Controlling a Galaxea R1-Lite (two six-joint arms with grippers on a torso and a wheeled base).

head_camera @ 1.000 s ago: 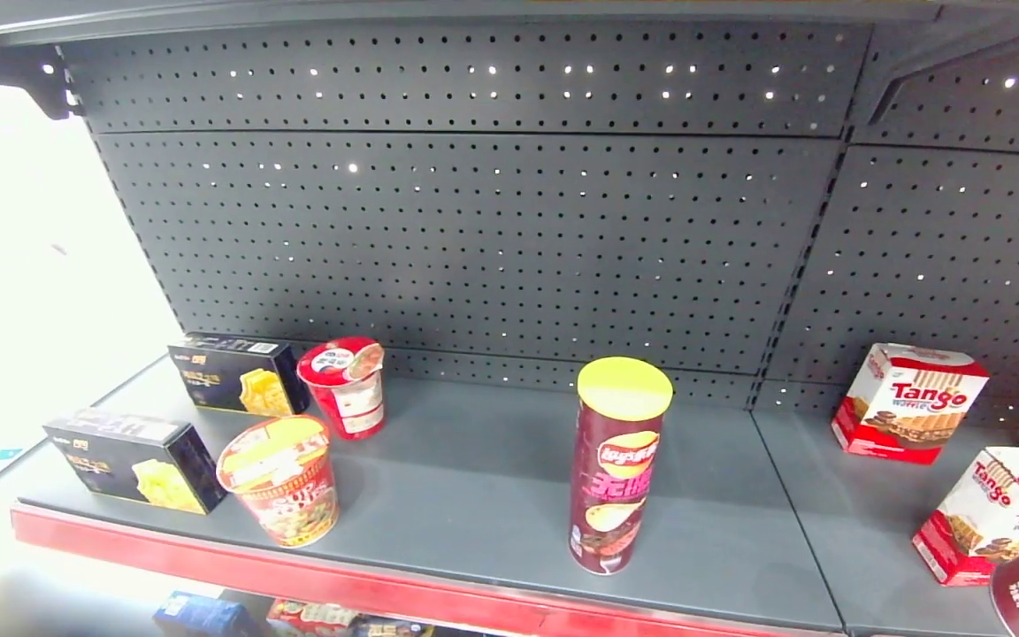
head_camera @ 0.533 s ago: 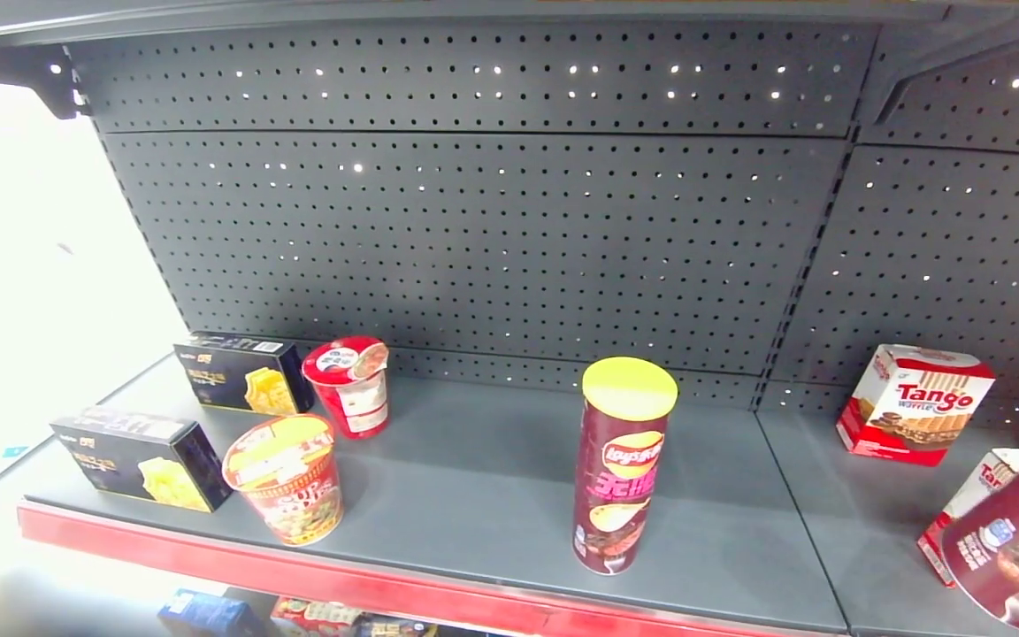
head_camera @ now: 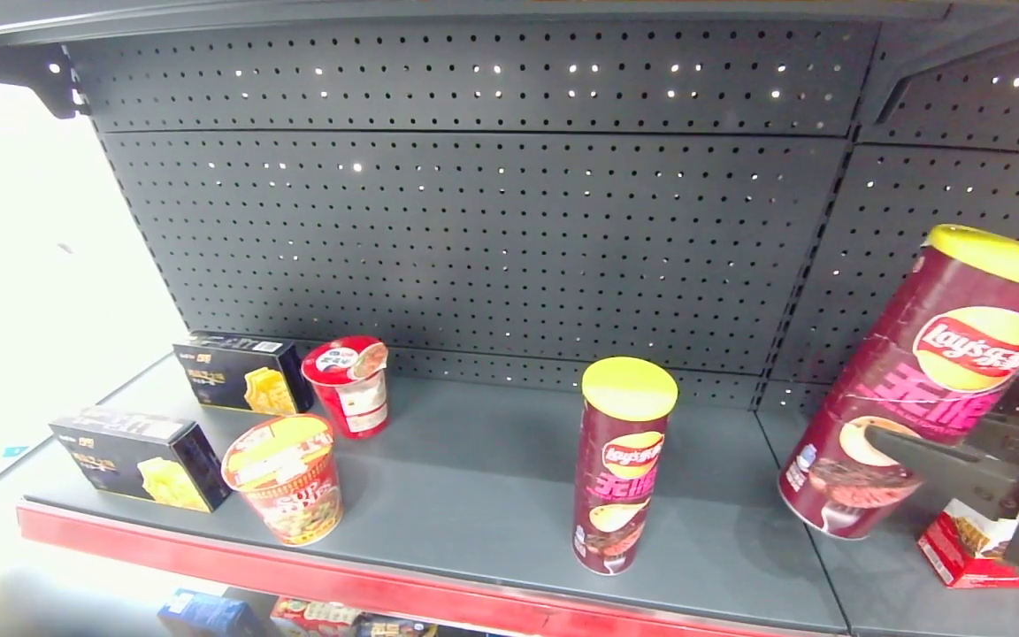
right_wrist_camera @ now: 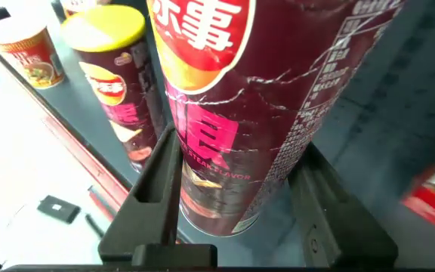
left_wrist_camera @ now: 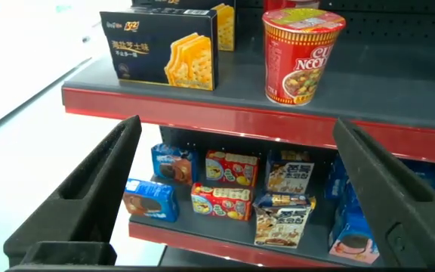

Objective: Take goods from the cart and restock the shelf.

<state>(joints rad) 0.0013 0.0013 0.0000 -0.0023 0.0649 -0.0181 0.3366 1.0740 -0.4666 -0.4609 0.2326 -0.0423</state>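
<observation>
- At the right end of the shelf (head_camera: 474, 482), the held chip can (head_camera: 925, 380) is tilted. Its yellow lid leans up and to the right, and its base is low over the grey board by the seam between the two bays. Whether the base touches the board cannot be told.
- The right gripper (right_wrist_camera: 236, 181) has hold of this can around its lower half, with one black finger pressed flat against each side of the maroon wall.
- Just beside the gripper, toward the front edge, a red and white wafer box (head_camera: 969, 544) lies on the board, partly hidden by the finger.
- To the left, well apart from the held can, a standing chip can (head_camera: 623, 464) of the same kind is upright near the front edge, lid on.
- Farther left, a cup noodle tub (head_camera: 284, 478) stands at the front, with a red cup (head_camera: 346, 385) behind it near the perforated back panel (head_camera: 474, 239).
- Two black cracker boxes sit at the left end. The front box (head_camera: 142, 460) is just beside the tub, and the rear box (head_camera: 240, 373) is just beside the red cup.
- The left gripper (left_wrist_camera: 236, 128) is in front of the shelf's red front strip (left_wrist_camera: 225, 121), its fingers spread wide with nothing between them.
- Past those fingers, the tier below holds small packaged snacks (left_wrist_camera: 225, 185) in a loose row.
</observation>
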